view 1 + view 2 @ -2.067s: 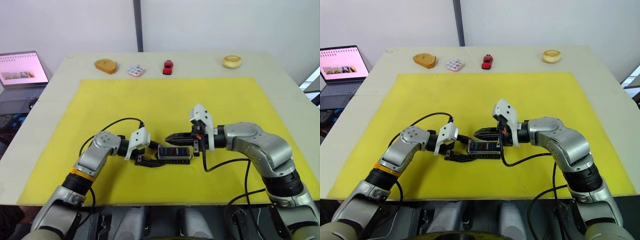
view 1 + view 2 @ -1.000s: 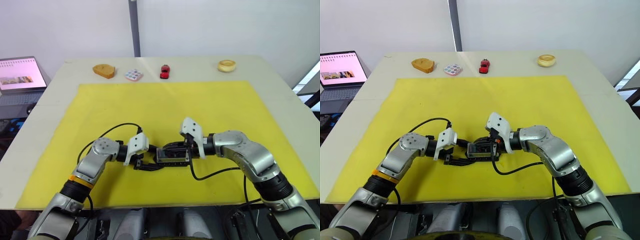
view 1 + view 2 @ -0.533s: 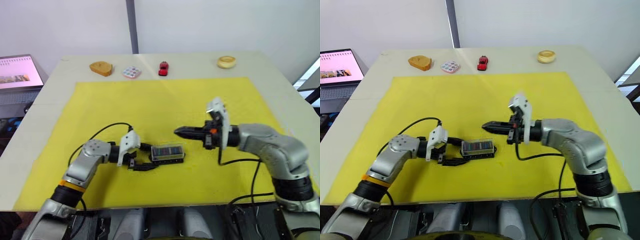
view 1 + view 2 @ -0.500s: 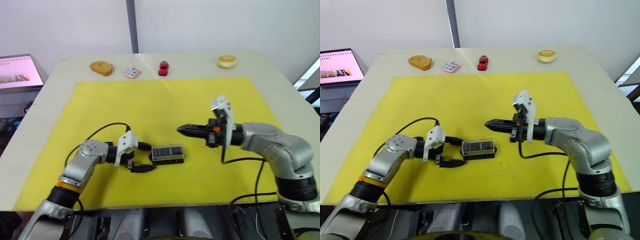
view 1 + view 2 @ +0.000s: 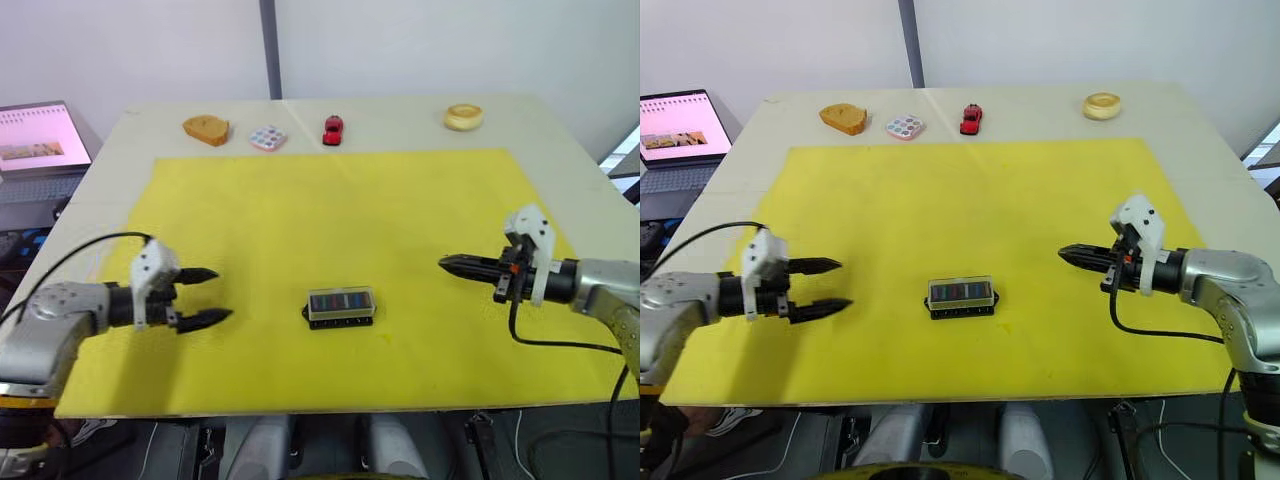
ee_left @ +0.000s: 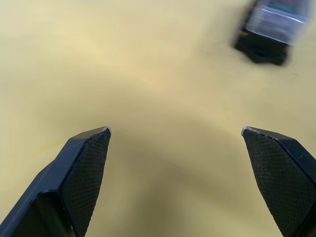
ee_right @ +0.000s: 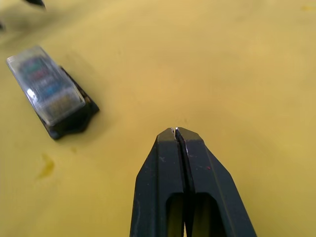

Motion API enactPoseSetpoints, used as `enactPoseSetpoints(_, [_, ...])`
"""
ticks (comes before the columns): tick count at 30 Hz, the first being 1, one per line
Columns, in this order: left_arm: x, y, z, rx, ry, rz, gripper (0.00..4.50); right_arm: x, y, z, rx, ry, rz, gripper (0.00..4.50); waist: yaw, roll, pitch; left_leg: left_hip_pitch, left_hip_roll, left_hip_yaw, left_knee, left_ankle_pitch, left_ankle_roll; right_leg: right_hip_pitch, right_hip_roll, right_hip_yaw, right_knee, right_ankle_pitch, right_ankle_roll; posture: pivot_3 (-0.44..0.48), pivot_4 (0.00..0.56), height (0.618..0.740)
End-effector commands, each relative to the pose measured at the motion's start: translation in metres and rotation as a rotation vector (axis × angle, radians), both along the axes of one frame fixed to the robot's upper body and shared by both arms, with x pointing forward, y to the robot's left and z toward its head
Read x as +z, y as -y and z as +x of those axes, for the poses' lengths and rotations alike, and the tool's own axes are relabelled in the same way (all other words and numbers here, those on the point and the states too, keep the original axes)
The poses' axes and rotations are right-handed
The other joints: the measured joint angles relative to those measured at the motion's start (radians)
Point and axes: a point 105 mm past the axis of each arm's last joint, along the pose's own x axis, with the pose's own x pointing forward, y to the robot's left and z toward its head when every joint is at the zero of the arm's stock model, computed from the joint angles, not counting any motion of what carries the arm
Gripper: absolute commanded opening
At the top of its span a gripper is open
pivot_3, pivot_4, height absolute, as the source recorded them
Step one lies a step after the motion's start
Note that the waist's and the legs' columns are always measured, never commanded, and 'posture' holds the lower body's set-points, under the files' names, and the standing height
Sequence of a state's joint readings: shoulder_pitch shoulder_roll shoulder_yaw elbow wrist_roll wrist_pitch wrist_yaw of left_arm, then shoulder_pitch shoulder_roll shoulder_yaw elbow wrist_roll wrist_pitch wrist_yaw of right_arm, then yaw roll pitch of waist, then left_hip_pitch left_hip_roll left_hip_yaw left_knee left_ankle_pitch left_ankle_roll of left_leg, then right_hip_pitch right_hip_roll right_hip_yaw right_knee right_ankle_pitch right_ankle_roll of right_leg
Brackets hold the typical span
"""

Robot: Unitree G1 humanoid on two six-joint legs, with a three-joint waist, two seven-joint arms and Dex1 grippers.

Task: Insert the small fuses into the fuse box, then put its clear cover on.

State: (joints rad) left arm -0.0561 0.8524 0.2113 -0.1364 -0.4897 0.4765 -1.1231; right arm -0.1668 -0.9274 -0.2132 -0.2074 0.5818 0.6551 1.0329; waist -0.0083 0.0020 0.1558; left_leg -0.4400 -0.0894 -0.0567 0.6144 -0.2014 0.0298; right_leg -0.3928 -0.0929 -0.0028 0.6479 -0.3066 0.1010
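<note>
Small black rectangular fuse box (image 5: pixel 341 308) sat capped by its clear plastic cover (image 7: pixel 45 85).
Left hand (image 5: pixel 209 296) gaped apart; right hand (image 5: pixel 447 264) pinched together, empty.

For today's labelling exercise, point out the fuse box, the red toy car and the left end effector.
fuse box (image 5: pixel 341 305), left eye view, on its clear-covered top.
red toy car (image 5: pixel 333 130), left eye view, on its roof.
left end effector (image 5: pixel 205 296), left eye view, midway between its open fingertips.

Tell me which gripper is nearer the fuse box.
Roughly equal; right slightly nearer. Left gripper, open, sits off the fuse box's left; right gripper, shut, off its right.
</note>
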Motion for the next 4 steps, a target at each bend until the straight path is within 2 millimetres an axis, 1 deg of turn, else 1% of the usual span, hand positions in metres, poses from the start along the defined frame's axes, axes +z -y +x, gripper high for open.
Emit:
enactPoseSetpoints(1, [0.0027, 0.0012, -0.0079, 0.044, 0.022, -0.039, 4.46, 0.002, 0.0084, -0.0015, 0.003, 0.029, -0.039, 0.0, -0.002, 0.0, 0.0, 0.0, 0.0, 0.0, 0.0, 0.0, 0.0, 0.0, 0.0, 0.0, 0.0, 0.0, 0.0, 0.0, 0.15, 0.74])
enactPoseSetpoints(4, [-0.003, -0.0005, -0.0105, 0.096, 0.008, -0.083, 4.46, -0.0028, 0.0111, -0.0005, -0.005, 0.023, -0.041, 0.0, 0.0, 0.0, 0.0, -0.001, 0.0, 0.0, 0.0, 0.0, 0.0, -0.001, 0.0, 0.0, 0.0, 0.0, 0.0, 0.0, 0.15, 0.74])
